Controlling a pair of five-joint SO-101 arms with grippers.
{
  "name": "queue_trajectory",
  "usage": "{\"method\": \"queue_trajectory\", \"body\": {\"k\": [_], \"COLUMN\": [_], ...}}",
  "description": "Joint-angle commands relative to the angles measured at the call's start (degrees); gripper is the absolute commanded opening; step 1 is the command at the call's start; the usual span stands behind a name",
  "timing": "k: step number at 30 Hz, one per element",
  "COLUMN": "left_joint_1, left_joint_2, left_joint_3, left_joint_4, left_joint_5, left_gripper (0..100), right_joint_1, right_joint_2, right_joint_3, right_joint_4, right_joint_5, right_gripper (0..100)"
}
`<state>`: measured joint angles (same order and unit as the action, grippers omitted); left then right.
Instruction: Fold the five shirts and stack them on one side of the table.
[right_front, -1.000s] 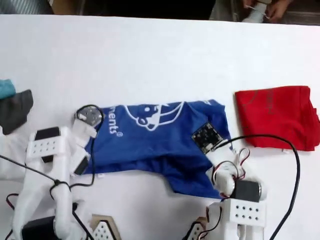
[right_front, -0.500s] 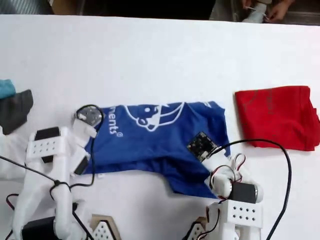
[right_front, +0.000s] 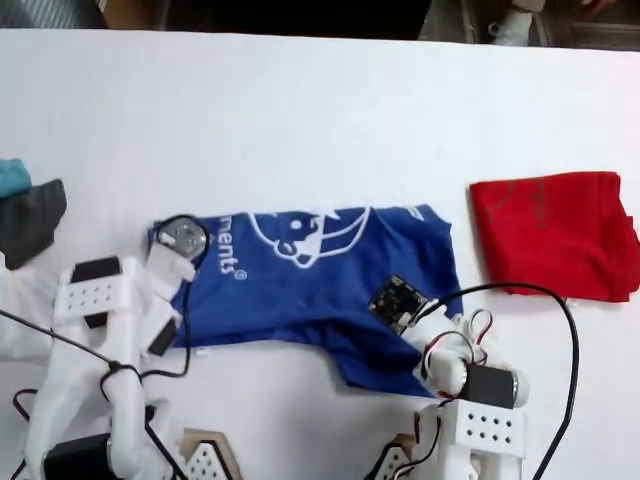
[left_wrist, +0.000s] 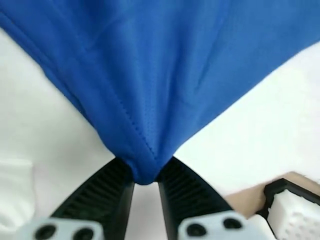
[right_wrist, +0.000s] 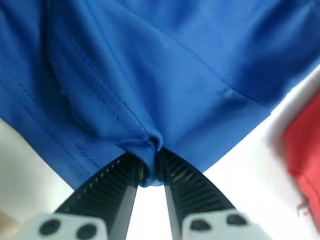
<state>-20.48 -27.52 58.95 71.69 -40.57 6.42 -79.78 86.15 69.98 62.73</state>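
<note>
A blue shirt (right_front: 310, 280) with a white print lies partly folded across the middle of the white table (right_front: 320, 110). My left gripper (left_wrist: 146, 181) is shut on a bunched edge of the blue shirt (left_wrist: 165, 75) at its left end; in the high view that arm (right_front: 165, 270) sits over the shirt's left edge. My right gripper (right_wrist: 149, 167) is shut on a pinched fold of the blue shirt (right_wrist: 150, 65) near its right front corner, under the arm (right_front: 405, 305). A folded red shirt (right_front: 555, 235) lies at the table's right side.
A dark grey and teal bundle of cloth (right_front: 28, 215) sits at the table's left edge. The arm bases (right_front: 480, 430) and cables stand along the front edge. The red shirt's edge (right_wrist: 305, 145) shows beside the blue cloth in the right wrist view.
The right arm has drawn back toward the front and left, pulling the shirt's right side with it. The left arm has shifted slightly, and the shirt's left edge moved with it.
</note>
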Motion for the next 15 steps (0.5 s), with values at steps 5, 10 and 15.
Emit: {"method": "queue_trajectory", "body": {"k": [5, 10, 15], "left_joint_1": [-0.44, -0.44, -0.53], "left_joint_2": [-1.67, -1.67, -1.76], "left_joint_3": [0.48, -0.13, -5.41], "left_joint_4": [-1.23, -0.26, 2.9], "left_joint_5": [-0.44, -0.44, -0.35], "left_gripper": [3, 5, 22], "right_joint_1": [0.13, 0.13, 0.04], "right_joint_2": [-0.66, -0.66, -0.66], "right_joint_3": [1.76, 1.93, 1.32], "right_joint_4": [0.57, -0.4, -3.03], "right_joint_5": [-4.57, -5.27, -5.27], "right_gripper": [2.1, 7.6, 29.9]}}
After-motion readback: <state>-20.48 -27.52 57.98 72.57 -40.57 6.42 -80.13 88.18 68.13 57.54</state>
